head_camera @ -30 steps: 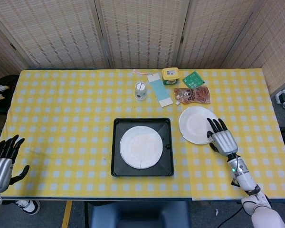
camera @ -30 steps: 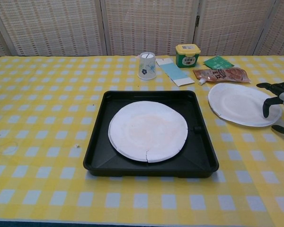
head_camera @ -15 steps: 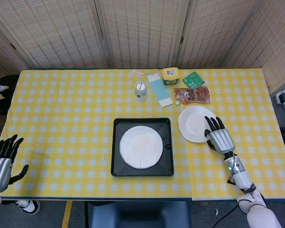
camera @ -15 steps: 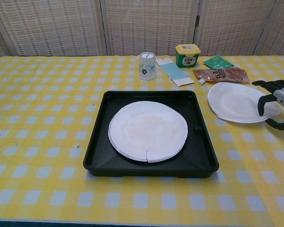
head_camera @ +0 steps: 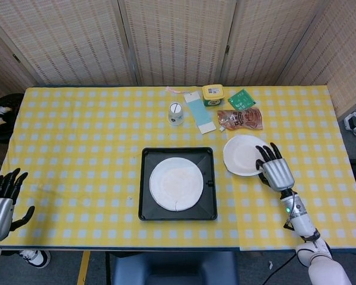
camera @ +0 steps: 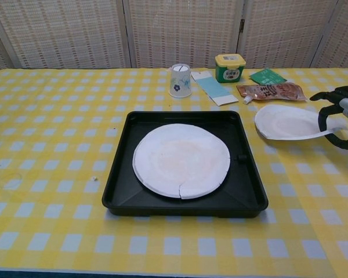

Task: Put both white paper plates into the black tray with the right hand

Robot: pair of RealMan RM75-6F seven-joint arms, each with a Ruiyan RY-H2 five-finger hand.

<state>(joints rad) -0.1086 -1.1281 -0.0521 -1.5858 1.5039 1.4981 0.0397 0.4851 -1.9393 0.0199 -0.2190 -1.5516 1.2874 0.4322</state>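
Gripping the near-right edge of the second white paper plate (camera: 290,123), the right hand (head_camera: 276,169) has its fingers (camera: 323,117) over the rim and its thumb curled beneath, so the plate is pinched and tilted, its right side raised off the yellow checked worktop (head_camera: 83,142) while its left edge sits low just right of the black tray (camera: 119,191). Inside that tray, the first white paper plate (camera: 181,160) lies flat near the middle, with a small crack at its near rim. Behind the tray stand a small floral paper cup (camera: 180,80) and a pale blue card (camera: 215,88), then a yellow-lidded green tub (camera: 230,67), a green sachet (camera: 267,76) and a brown snack packet (camera: 272,91), the packet lying just behind the held plate. At the worktop's near-left corner in the head view, the left hand (head_camera: 1,203) hangs off the edge with its fingers spread and nothing in them.
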